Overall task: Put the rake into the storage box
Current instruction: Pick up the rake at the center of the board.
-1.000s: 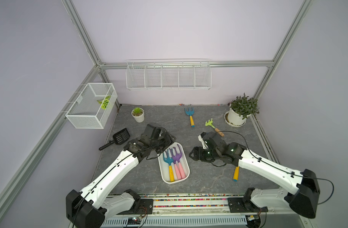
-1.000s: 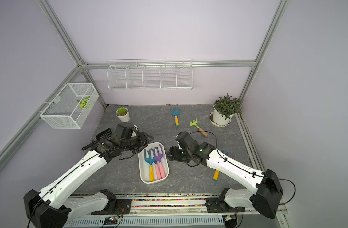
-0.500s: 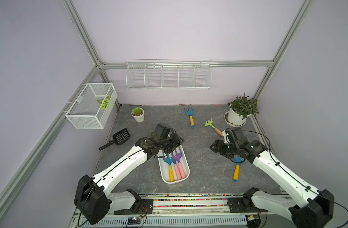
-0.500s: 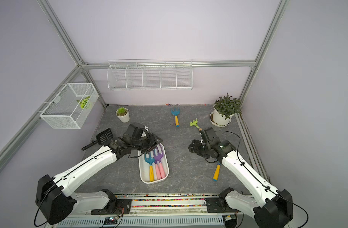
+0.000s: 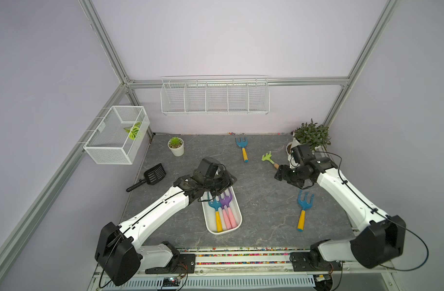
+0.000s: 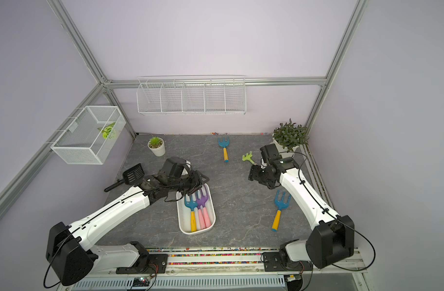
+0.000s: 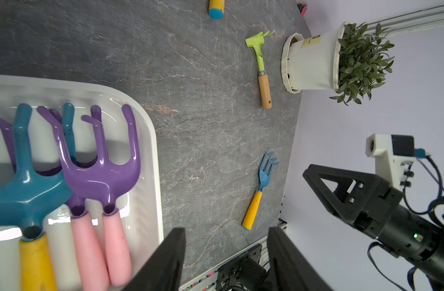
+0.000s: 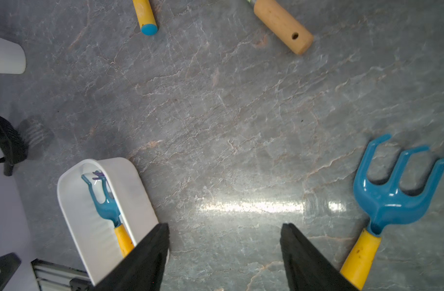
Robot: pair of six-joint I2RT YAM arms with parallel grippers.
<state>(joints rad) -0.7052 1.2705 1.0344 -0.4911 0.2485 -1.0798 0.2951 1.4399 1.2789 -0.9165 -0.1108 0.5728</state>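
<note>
The rake [image 5: 303, 207] with blue head and yellow handle lies on the desk [image 5: 261, 201], well apart from the storage box [image 5: 240, 216], which holds three rakes [image 5: 222, 209]. The right pincer [image 5: 279, 174] hovers released and empty between it and the green rake [image 5: 268, 159]. The left pincer [image 5: 228, 180], likewise released and empty, hangs over the box's far end. The step seems a reach for pickup: next, align across one handle, descend, clench.
</note>
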